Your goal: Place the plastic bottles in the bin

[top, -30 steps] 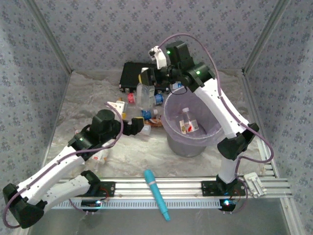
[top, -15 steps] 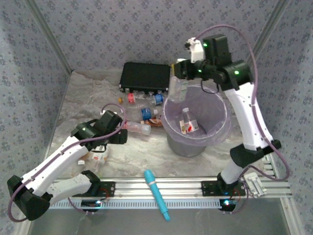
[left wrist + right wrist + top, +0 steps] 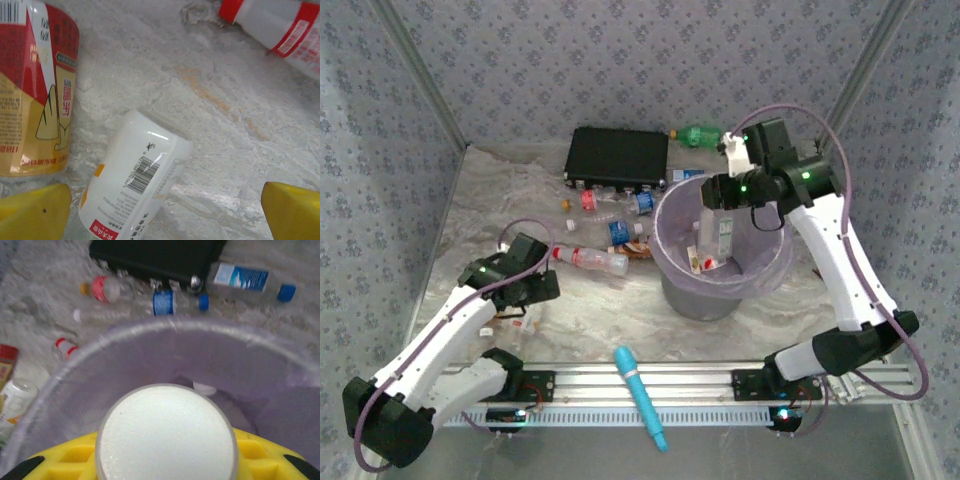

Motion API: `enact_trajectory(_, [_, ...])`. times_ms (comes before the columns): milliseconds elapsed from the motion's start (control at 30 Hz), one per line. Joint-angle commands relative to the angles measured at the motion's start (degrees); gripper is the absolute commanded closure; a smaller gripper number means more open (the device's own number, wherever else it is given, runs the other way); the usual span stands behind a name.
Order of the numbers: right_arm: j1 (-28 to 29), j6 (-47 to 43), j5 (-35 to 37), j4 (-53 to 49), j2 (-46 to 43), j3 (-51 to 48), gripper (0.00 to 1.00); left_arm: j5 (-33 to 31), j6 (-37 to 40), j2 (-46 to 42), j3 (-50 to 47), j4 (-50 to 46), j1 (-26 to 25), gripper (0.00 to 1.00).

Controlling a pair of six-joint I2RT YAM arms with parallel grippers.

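My right gripper point(image 3: 712, 195) is shut on a clear plastic bottle point(image 3: 718, 233) that hangs upright over the bin point(image 3: 672, 262), a grey bucket with a lilac bag. In the right wrist view its white cap point(image 3: 166, 435) sits between my yellow fingers point(image 3: 65, 460), above the bin's rim point(image 3: 165, 327). Another bottle point(image 3: 700, 262) lies inside the bin. My left gripper point(image 3: 542, 290) stands open low over the table. Its fingertips point(image 3: 30, 210) flank a lying white bottle point(image 3: 135, 180), with a red-and-yellow labelled bottle point(image 3: 35, 100) to the left. More bottles lie left of the bin, among them a red-capped one point(image 3: 595, 260).
A flat black box point(image 3: 618, 158) sits at the back, with a green bottle point(image 3: 700, 135) to its right and red- and blue-labelled bottles point(image 3: 645, 203) in front of it. A cyan stick point(image 3: 640, 395) lies across the front rail. Patterned walls close in three sides.
My right arm has swung right from beside the black box, carrying the bottle over the bin. My left arm has drawn back toward the near left, over the white bottle.
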Motion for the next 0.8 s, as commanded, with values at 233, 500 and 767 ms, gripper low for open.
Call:
enact_trajectory(233, [2.63, 4.82, -3.78, 10.43, -3.49, -17.8, 0.75, 1.23, -3.63, 0.12, -6.33, 5.25, 0.29, 0.03])
enact_trajectory(500, [2.84, 8.9, -2.72, 18.59, -6.63, -28.39, 0.72, -0.47, -2.86, 1.08, -7.23, 5.56, 0.24, 0.0])
enact_trajectory(767, [3.13, 10.29, -3.85, 20.24, -6.94, -30.84, 0.41, -4.76, -4.51, 3.22, -7.61, 4.63, 0.23, 0.0])
